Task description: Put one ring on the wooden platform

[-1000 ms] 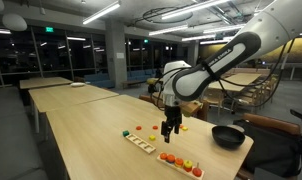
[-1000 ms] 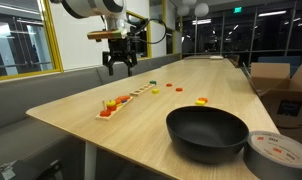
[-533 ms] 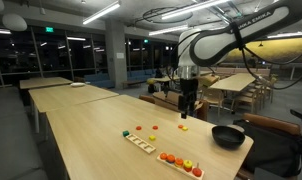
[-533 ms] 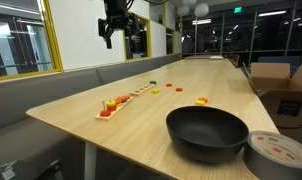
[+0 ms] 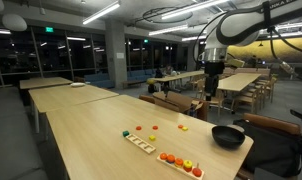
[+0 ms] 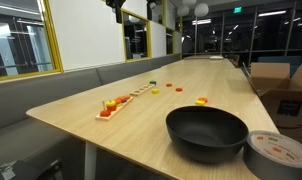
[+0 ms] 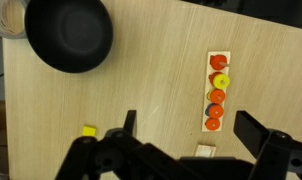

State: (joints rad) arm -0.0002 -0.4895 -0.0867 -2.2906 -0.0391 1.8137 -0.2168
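Ring (image 5: 154, 126) on table (image 5: 91, 130); spread fingers (image 7: 253, 128) high up, well apart

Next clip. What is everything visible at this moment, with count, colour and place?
table: one, light wood, long.
wooden platform: one, light wood, carrying a row of orange, yellow and red pieces, near the table's end.
longer board: one, pale wood, next to the platform.
loose rings: a few, orange, scattered on the table past the board.
yellow pieces: two, on the table, one toward the pan, one by the longer board.
pan: one, black, empty, at the table's end.
tape roll: one, grey, beside the pan.
cardboard box: one, brown, off the table.
gripper: one, black, fingers apart, empty, high above the table.
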